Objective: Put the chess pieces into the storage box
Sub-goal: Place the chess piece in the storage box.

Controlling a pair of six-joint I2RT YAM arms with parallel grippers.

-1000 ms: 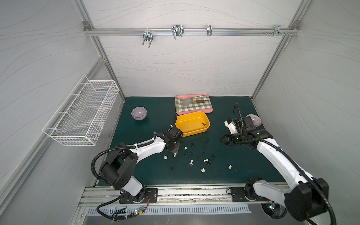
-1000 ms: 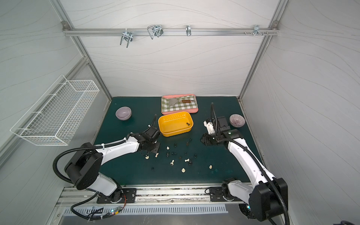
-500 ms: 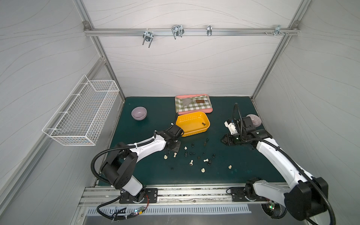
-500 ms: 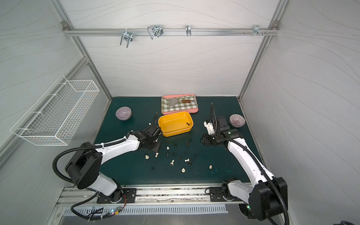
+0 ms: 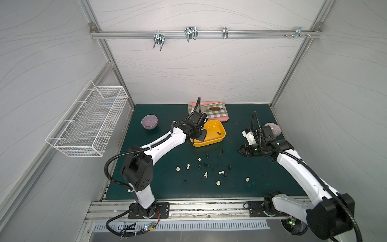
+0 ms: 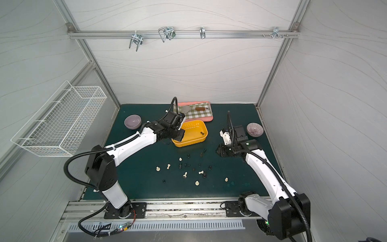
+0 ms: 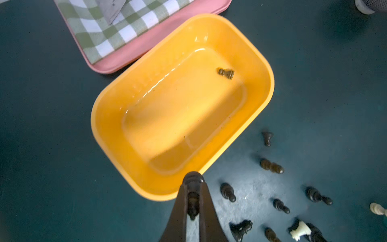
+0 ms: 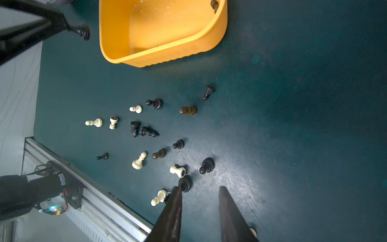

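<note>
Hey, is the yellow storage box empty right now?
No, one dark chess piece sits on the floor of the storage box.

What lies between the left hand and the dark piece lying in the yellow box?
Nothing loose. In the left wrist view only the storage box's near wall and bare floor separate the left hand, shut on a dark chessman, from the lying piece.

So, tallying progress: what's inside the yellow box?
One dark chess piece sits in the storage box; otherwise bare. The left tool, gripping another piece, covers a bit of rim.
</note>
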